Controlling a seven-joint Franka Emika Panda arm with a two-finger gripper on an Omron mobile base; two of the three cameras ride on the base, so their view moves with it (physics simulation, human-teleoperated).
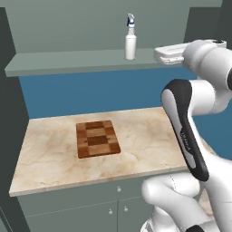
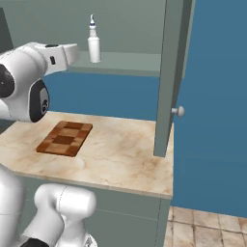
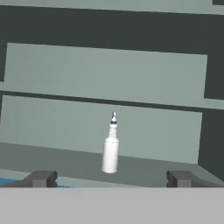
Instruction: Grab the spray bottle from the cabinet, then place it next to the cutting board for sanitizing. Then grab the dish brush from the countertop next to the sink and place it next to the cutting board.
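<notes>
The spray bottle (image 1: 130,41) (image 2: 93,44) (image 3: 110,151) stands upright on the shelf of the open cabinet (image 1: 68,61) (image 2: 130,62), white with a grey-blue nozzle. My gripper (image 3: 111,179) is open and empty; its two dark fingertips (image 3: 41,178) stand wide apart, with the bottle centred ahead of them and some way off. The white hand (image 1: 168,54) hovers at shelf height, to the right of the bottle and apart from it. The checkered wooden cutting board (image 1: 97,138) (image 2: 64,138) lies flat on the marble countertop (image 1: 50,154) below. The dish brush is out of view.
The cabinet door (image 2: 171,77) stands open at the right, its knob (image 2: 179,111) over the counter's right end. A blue wall runs behind the counter. My own arm (image 1: 186,136) rises in front of the counter's right part. Tiled floor (image 2: 202,231) lies to the right.
</notes>
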